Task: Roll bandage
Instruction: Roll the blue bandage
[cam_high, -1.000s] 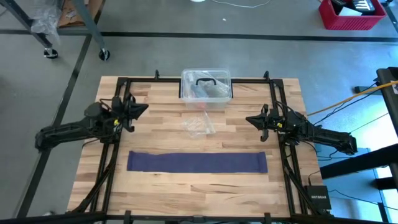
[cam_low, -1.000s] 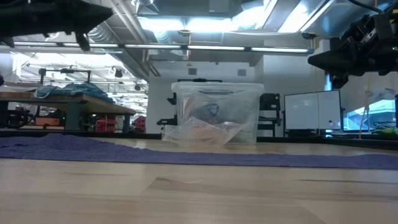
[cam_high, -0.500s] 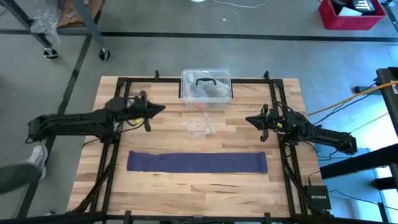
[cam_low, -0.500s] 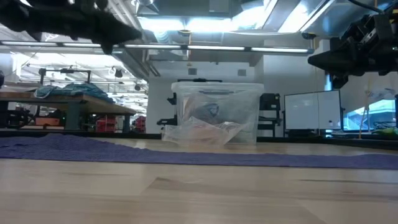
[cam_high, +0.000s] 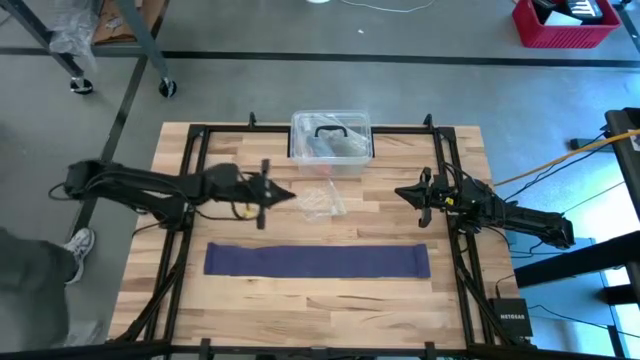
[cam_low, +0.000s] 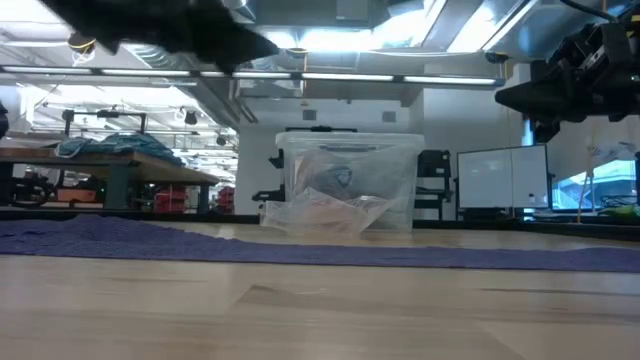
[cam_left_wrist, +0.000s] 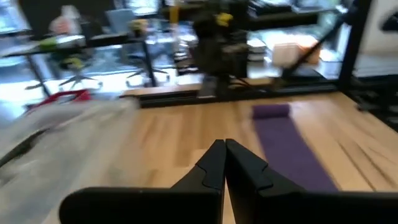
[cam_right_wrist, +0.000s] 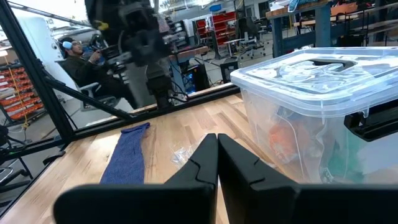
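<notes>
1 navy bandage (cam_high: 317, 261) lies flat, apart from the left gripper (cam_high: 290, 194), whose fingers are pressed together above the table.

left gripper (cam_left_wrist: 225, 149): fingers pressed together, above table (cam_left_wrist: 168, 140) | bandage (cam_left_wrist: 287, 149): flat ahead | right arm (cam_left_wrist: 214, 43): beyond

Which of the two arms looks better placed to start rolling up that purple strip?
Probably the left. The left gripper, fingers shut, reaches out over the table's middle beside the plastic wrapper, just behind the flat bandage. The right gripper, also shut, waits near the table's right side.
</notes>
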